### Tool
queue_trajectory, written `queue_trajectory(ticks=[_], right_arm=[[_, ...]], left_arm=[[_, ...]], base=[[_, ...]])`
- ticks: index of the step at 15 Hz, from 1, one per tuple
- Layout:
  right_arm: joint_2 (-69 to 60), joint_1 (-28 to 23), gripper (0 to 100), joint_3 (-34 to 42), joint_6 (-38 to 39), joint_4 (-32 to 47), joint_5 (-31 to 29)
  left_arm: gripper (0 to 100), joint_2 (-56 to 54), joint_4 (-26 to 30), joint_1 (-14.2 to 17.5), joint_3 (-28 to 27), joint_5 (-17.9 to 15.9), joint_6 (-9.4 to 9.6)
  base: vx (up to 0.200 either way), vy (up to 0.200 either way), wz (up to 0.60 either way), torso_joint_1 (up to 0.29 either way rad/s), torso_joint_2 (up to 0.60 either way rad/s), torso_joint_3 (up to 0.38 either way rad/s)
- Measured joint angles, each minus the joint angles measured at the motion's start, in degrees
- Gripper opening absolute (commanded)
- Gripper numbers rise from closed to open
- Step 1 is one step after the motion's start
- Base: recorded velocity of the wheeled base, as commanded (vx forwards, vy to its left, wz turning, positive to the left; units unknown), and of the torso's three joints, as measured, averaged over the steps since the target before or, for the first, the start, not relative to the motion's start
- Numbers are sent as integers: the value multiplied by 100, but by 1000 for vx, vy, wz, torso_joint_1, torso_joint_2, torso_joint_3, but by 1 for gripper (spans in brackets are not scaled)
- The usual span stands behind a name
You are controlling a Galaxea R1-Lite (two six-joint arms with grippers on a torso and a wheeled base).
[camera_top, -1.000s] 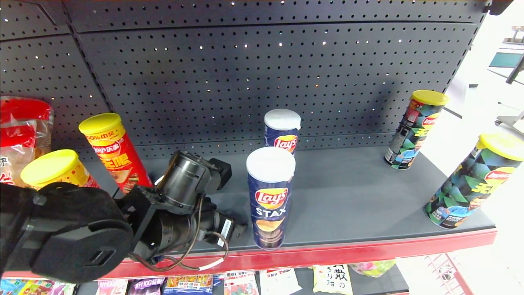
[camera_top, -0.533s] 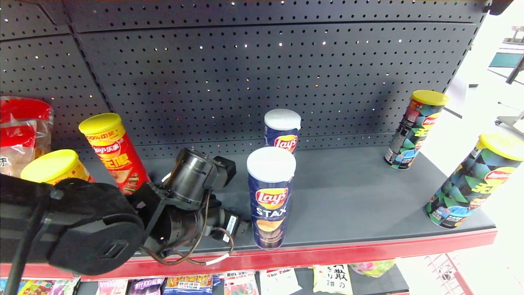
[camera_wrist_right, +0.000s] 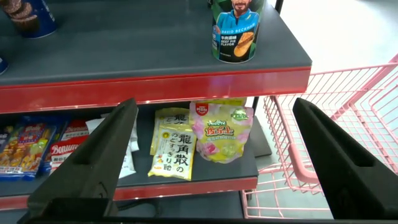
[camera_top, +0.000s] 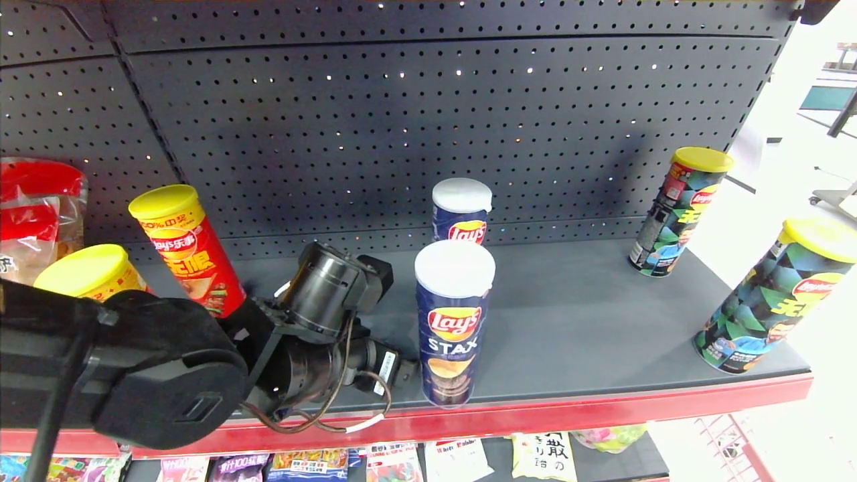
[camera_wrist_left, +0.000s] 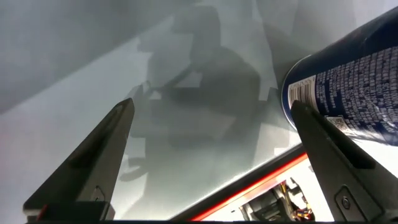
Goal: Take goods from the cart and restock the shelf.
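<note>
left gripper (camera_wrist_left: pixel 211 104) and right gripper (camera_wrist_right: pixel 214 102) spread, empty; blue can (camera_top: pixel 452 321) upright on shelf (camera_top: pixel 576 328).

Matte black, rounded plastic arm housing (camera_top: pixel 161 381) behind the left pincer (camera_wrist_left: pixel 211 106) — then a glossy grey metal cylinder joint (camera_top: pixel 328 288) nearer it. Thin dark looped cables (camera_top: pixel 288 423) beneath, with a white red-tipped tag (camera_top: pixel 361 424). Flat black wedge-shaped fingers (camera_wrist_left: pixel 102 162) — same on the right pincer (camera_wrist_right: pixel 214 102).

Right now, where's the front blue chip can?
Head view: the front blue chip can stands upright at the shelf front edge, mid-shelf, directly before the rear blue can, with the left gripper close on its left.
</note>
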Motion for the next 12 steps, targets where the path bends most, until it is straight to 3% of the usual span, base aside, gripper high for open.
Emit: queue_trajectory(ticks=[12], right_arm=[[2, 0, 100, 0, 2, 0, -2]], left_arm=[[100, 118, 0, -52, -162, 2, -6]], base=[[0, 0, 0, 0, 0, 0]])
